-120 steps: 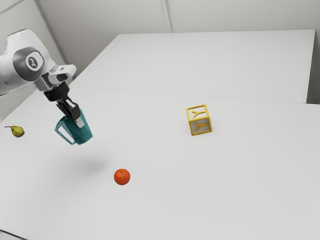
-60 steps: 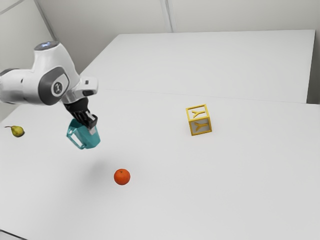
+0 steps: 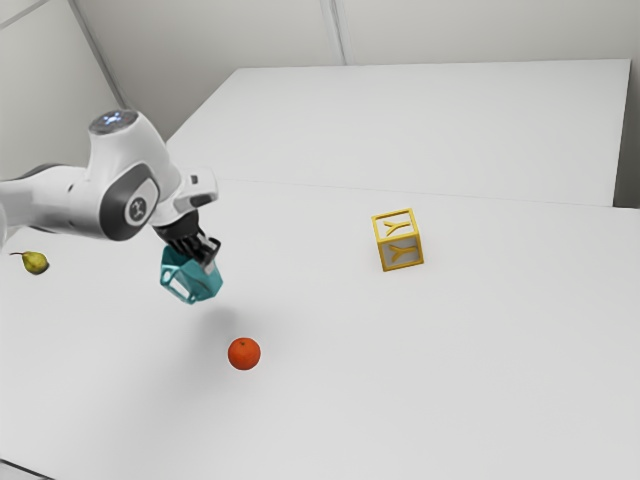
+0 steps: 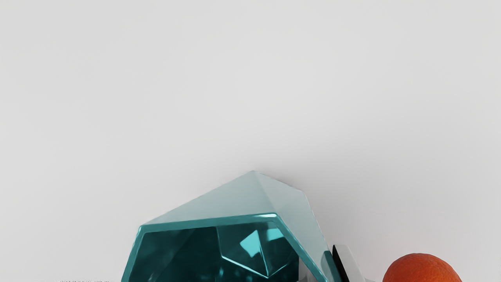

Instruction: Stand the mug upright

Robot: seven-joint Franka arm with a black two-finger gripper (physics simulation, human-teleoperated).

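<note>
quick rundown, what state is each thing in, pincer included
mug, tilted, held up off the table
pincer, shut on the mug's wall
orange fruit, whole, resting on the table
pear, lying on its side, stem toward the exterior view's left
letter block, resting on the table, a Y on top
</note>
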